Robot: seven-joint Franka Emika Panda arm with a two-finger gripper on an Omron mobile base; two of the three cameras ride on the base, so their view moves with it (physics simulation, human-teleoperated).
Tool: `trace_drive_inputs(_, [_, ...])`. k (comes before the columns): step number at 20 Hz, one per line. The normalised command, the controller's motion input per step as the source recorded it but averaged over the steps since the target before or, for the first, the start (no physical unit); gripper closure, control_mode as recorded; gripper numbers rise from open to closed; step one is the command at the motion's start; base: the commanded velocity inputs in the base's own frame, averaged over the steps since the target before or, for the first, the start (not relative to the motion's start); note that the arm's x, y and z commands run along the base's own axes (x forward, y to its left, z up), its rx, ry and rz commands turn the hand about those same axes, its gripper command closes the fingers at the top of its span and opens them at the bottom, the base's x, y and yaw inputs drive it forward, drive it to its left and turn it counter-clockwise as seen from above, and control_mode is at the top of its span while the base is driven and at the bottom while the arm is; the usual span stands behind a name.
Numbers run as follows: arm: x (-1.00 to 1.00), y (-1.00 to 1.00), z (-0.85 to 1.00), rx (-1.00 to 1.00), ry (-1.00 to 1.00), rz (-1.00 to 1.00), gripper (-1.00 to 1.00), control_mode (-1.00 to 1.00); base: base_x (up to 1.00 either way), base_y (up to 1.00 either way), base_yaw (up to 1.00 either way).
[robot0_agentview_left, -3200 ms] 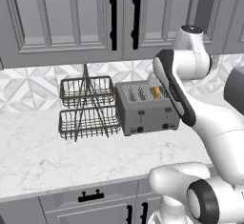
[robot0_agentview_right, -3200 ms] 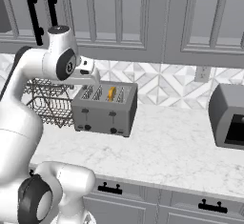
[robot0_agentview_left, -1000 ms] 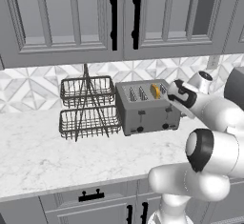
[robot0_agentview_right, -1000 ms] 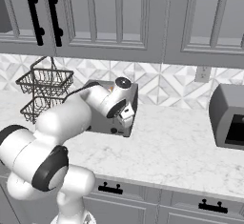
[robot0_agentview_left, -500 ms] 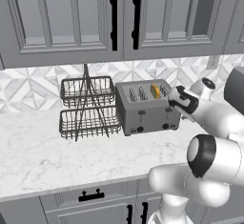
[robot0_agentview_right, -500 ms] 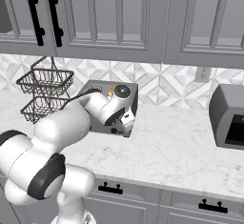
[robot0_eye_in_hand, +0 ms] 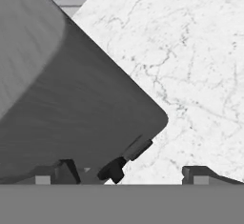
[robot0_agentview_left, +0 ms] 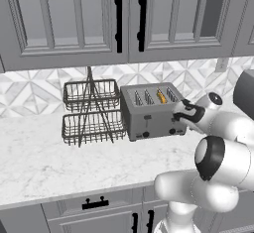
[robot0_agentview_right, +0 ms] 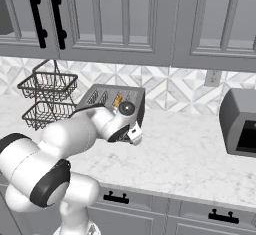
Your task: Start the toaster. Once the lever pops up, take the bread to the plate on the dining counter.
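Observation:
The grey four-slot toaster [robot0_agentview_left: 149, 114] stands on the marble worktop against the tiled wall, also seen as toaster [robot0_agentview_right: 109, 97]. The golden bread [robot0_agentview_left: 161, 96] stands in one of its right-hand slots, its top edge showing as bread [robot0_agentview_right: 117, 100]. My gripper [robot0_agentview_left: 179, 115] is at the toaster's front right corner. In the hand view the gripper [robot0_eye_in_hand: 128, 174] is open, its fingertips [robot0_eye_in_hand: 66, 169] wide apart. A dark lever [robot0_eye_in_hand: 139, 147] and a black knob [robot0_eye_in_hand: 112, 169] on the toaster [robot0_eye_in_hand: 71, 104] lie between them. The plate and the dining counter are out of view.
A two-tier wire basket rack [robot0_agentview_left: 92, 110] stands just left of the toaster. A dark grey appliance [robot0_agentview_right: 241, 123] sits on the worktop [robot0_agentview_right: 185, 154] at the right. Grey wall cabinets [robot0_agentview_left: 124, 19] hang above. My own arm crosses in front of the toaster in the right base view.
The fingers have spread apart. The hand has stayed at the toaster's front right corner, shifting only slightly. The bread still stands in its slot.

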Motion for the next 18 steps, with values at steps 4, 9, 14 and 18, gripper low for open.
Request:
trace_drive_inputs(4, [0.0,0.0,-1.0,-0.04,0.0,-0.05,-1.0,-1.0,0.0,0.0,0.0])
trace_drive_inputs(9, [-0.01,0.0,-1.0,-0.04,0.0,-0.03,-1.0,-1.0,0.0,0.0,0.0])
trace_drive_inputs(14, [-0.09,0.0,-1.0,-0.1,0.0,0.0,-1.0,-1.0,0.0,0.0,0.0])
trace_drive_inputs(18, [-0.39,0.0,-1.0,-0.13,0.0,0.0,-1.0,-1.0,0.0,0.0,0.0])
